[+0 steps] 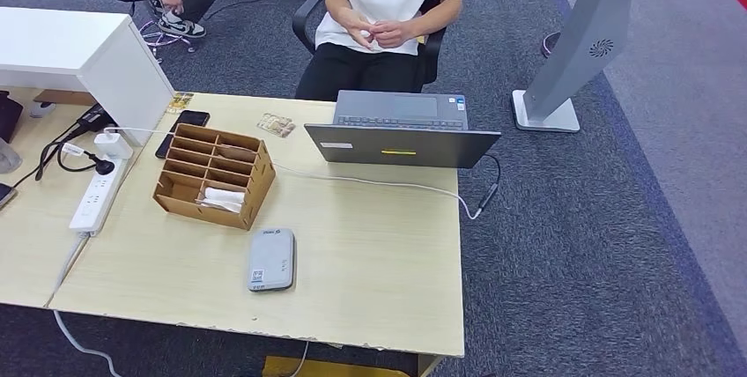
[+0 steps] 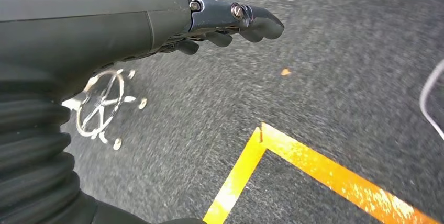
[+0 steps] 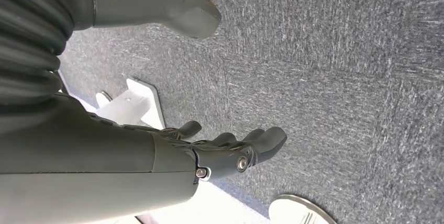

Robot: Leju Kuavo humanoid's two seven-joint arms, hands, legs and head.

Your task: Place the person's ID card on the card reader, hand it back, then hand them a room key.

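- Reader (image 1: 270, 260): flat grey rounded slab, laid on pale wood-grain desk (image 1: 370, 262) near front edge.
- Card seen w/ person (image 1: 388, 7) seated behind laptop (image 1: 401, 135); small, hard to tell.
- Cardboard slotted box (image 1: 214, 174) just behind reader.
- L hand (image 2: 230, 22) & R hand (image 3: 230, 153): fingers extended, nothing held, over grey carpet.

The person (image 1: 388, 16) is cut off at the head view's top edge, holding something too small to tell. The organizer (image 1: 214, 174) hides most of its cards. Carpet past the left hand (image 2: 230, 22) is blurred; the right hand (image 3: 230, 153) hides its own palm.
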